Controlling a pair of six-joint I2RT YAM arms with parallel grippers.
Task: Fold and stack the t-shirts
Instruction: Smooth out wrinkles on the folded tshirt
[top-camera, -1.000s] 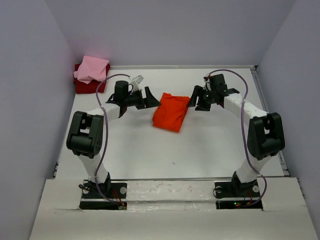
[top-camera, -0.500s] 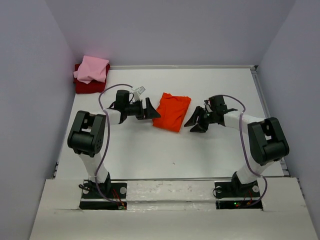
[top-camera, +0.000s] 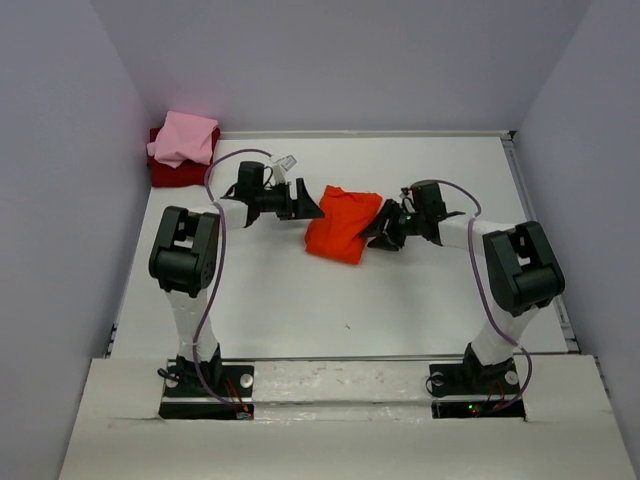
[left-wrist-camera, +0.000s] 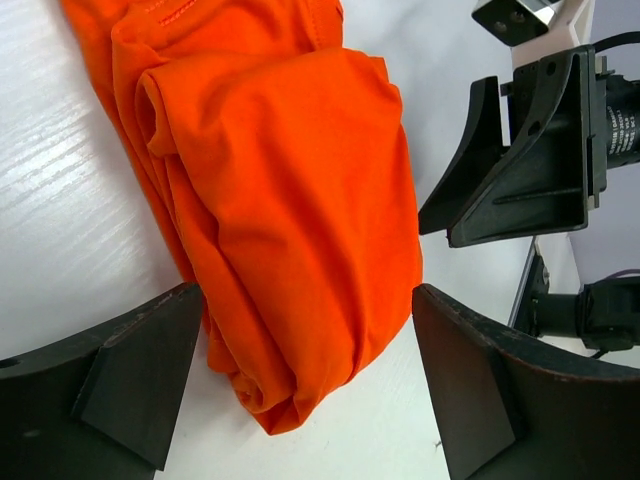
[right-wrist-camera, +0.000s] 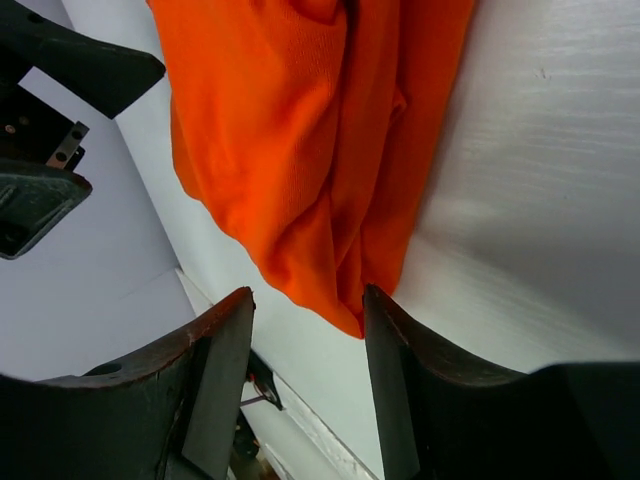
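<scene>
Left gripper (top-camera: 308, 204): jaws spread wide. In its wrist view the folded end of the cloth lies between the two fingers (left-wrist-camera: 130, 375), with nothing pinched.
Right gripper (top-camera: 379, 235): jaws likewise parted. A corner of the same cloth reaches down between them (whether it touches the pads cannot be told).

Item 1, orange-red t-shirt (top-camera: 342, 225): loosely folded into a rumpled oblong, lying flat near the middle of the table in the top view. Its long axis runs from 1 o'clock to 7 o'clock. The left gripper is at its 10 o'clock edge and the right gripper at its 3 o'clock edge, and the two face each other across it.

Item 2, pink t-shirt (top-camera: 185, 137): folded small, at 10 o'clock from item 1 and well apart, in the far left corner. It rests on top of item 3.

Item 3, dark red t-shirt (top-camera: 165, 177): folded, under the pink one and showing at its 7 o'clock side.

Table (top-camera: 420, 300): white, with pale grey walls (top-camera: 60, 200) on three sides.
</scene>
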